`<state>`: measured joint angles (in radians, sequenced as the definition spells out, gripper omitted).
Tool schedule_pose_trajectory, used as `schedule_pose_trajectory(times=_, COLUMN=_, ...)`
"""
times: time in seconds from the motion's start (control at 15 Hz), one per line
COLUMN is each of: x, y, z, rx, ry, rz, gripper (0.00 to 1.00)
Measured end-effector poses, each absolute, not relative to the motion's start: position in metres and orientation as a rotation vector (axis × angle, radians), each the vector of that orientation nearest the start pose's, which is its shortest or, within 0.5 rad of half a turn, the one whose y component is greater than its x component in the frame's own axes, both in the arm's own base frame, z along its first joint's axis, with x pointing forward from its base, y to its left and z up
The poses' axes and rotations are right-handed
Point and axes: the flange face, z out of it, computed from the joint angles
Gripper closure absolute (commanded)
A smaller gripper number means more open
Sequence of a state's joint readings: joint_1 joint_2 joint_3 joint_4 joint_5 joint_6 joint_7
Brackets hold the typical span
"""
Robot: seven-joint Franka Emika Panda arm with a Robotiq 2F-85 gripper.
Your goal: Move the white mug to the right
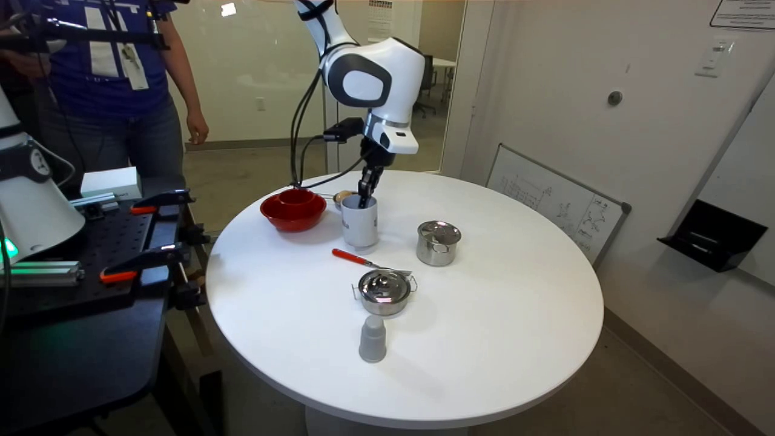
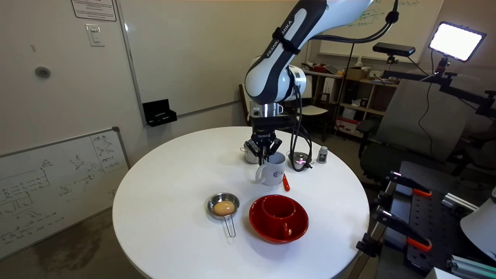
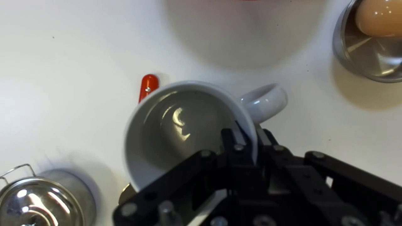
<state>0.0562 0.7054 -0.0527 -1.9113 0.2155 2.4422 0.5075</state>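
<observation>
The white mug (image 1: pixel 359 227) stands upright at the round table's middle-left in an exterior view; it also shows in an exterior view (image 2: pixel 276 174) with its handle on the left and a dark print. In the wrist view the mug (image 3: pixel 182 125) is seen from above, empty inside. My gripper (image 3: pixel 248 135) is shut on the mug's wall beside the handle, one finger inside and one outside. The gripper shows above the rim in both exterior views (image 1: pixel 365 201) (image 2: pixel 264 158). I cannot tell whether the mug's base touches the table.
A red bowl (image 2: pixel 259 226) holds a red cup (image 2: pixel 279 209). A steel pan (image 2: pixel 212 202) holds an egg (image 2: pixel 224 208). Lidded steel pots (image 1: pixel 437 249) (image 1: pixel 385 300) and a grey shaker (image 1: pixel 373 342) stand around. A red-handled utensil (image 1: pixel 351 257) lies beside the mug.
</observation>
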Motion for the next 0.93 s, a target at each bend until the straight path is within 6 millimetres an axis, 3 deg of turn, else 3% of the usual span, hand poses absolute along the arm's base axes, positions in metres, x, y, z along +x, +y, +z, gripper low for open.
schedule_pose_trajectory(times=0.33, x=0.618, y=0.018, z=0.105, rx=-2.916, ry=0.940, rz=0.260, gripper=0.92)
schedule_pose_trajectory(times=0.67, x=0.622, y=0.019, z=0.089, rx=-2.923, ry=0.920, rz=0.274, gripper=0.92)
schedule_pose_trajectory(times=0.93, x=0.624, y=0.018, z=0.086, rx=-2.920, ry=0.920, rz=0.284, gripper=0.92)
